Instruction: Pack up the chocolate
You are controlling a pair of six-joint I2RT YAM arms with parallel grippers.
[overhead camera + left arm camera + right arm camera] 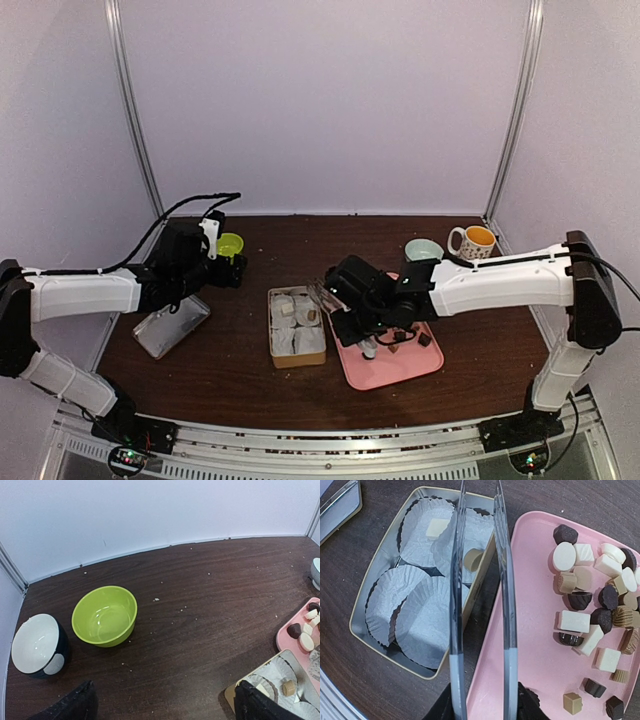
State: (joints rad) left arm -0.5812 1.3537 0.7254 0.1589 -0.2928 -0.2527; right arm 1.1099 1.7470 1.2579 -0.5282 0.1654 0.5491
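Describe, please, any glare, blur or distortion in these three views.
Top view: soft, chocolates on the pink tray barely resolved; left wrist: sharp, glare spots inside the green bowl; right wrist: crisp chocolates, pale reflections along the tongs.

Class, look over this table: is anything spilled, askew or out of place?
Pale crumbs lie scattered across the dark table, mostly beyond and right of the green bowl, like a small spill. Nothing else stands out.

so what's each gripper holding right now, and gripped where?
The right gripper holds the clear tongs, its fingers pressing the outsides of both arms near the handle end. The left gripper is open and holds nothing.
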